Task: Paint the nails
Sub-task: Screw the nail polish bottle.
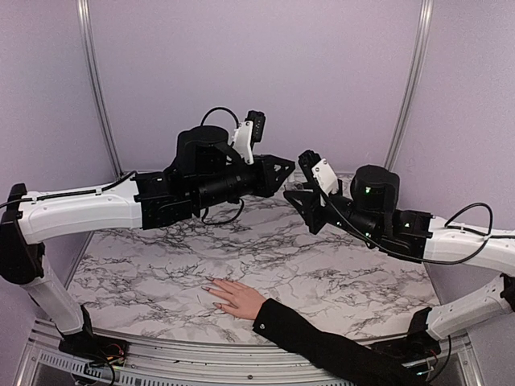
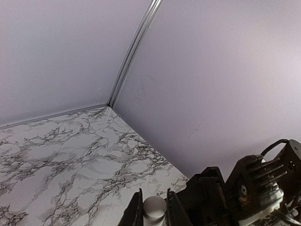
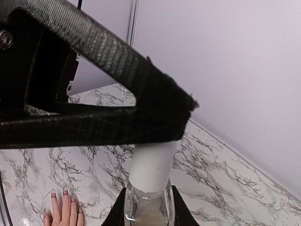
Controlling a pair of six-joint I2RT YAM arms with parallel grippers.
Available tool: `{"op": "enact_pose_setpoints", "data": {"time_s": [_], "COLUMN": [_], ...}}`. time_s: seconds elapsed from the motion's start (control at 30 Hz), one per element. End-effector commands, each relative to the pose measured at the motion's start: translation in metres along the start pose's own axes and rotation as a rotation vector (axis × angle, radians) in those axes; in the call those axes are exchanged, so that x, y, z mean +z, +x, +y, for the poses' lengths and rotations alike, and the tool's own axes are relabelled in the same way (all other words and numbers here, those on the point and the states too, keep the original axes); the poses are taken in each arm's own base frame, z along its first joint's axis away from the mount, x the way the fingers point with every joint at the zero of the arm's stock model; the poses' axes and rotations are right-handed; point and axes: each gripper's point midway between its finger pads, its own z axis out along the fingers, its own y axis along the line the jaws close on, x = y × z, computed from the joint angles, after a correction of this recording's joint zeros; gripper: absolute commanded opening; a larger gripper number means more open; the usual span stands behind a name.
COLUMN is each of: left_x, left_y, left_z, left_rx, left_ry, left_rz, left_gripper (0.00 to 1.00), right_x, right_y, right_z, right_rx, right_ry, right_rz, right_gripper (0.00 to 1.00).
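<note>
From above, the left pincer (image 1: 283, 170) and right pincer (image 1: 296, 195) were tip to tip in mid-air over the veined marble table (image 1: 153, 265), probably to twist a lid off between them. A pale hand (image 1: 239, 298) lay flat near the front edge. The left wrist view showed its jaws clamped on a smooth white cap (image 2: 154, 206). In the right wrist view, jaws gripped an upright clear glass bottle (image 3: 148, 207). The nails (image 3: 65, 191) waited below, well apart.
</note>
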Motion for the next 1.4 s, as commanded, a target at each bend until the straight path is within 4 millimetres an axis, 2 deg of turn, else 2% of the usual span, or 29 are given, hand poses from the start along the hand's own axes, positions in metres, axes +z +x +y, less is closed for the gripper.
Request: {"op": "enact_pose_setpoints", "data": {"time_s": [0.0,0.33,0.57,0.8,0.87,0.93,1.03,1.1,1.2,1.37], "left_x": [-0.014,-0.037,-0.05,-0.052,-0.05,-0.049,-0.052,-0.056,-0.057,-0.041], "left_y": [0.027,0.054,0.041,0.017,0.009,-0.003,-0.032,-0.045,-0.055,-0.05], "left_z": [-0.033,-0.063,-0.048,-0.04,-0.036,-0.029,-0.009,0.0,0.004,0.001], "left_rx": [0.072,0.154,0.14,0.144,0.136,0.129,0.114,0.107,0.101,0.115], "left_ry": [0.2,0.5,0.53,0.481,0.44,0.376,0.223,0.155,0.108,0.087], "left_rz": [0.107,0.219,0.178,0.112,0.084,0.039,-0.068,-0.119,-0.149,-0.085], "left_gripper": [0.0,0.0,0.0,0.0,0.13,0.3,0.46,0.51,0.54,0.57], "right_x": [-0.019,-0.057,-0.071,-0.056,-0.047,-0.038,-0.024,-0.017,-0.009,0.002], "right_y": [-0.081,-0.12,-0.126,-0.112,-0.106,-0.098,-0.077,-0.064,-0.049,-0.037], "right_z": [0.007,0.055,0.064,0.047,0.037,0.027,0.014,0.005,-0.005,-0.015], "right_rx": [0.049,0.012,-0.019,-0.022,-0.02,-0.033,-0.048,-0.049,-0.057,-0.07], "right_ry": [-0.186,-0.551,-0.626,-0.493,-0.424,-0.359,-0.263,-0.208,-0.143,-0.078], "right_rz": [-0.228,-0.375,-0.4,-0.336,-0.3,-0.262,-0.185,-0.14,-0.088,-0.02], "right_gripper": [0.0,0.0,0.0,0.0,0.0,0.0,0.0,0.0,0.0,0.0]}}
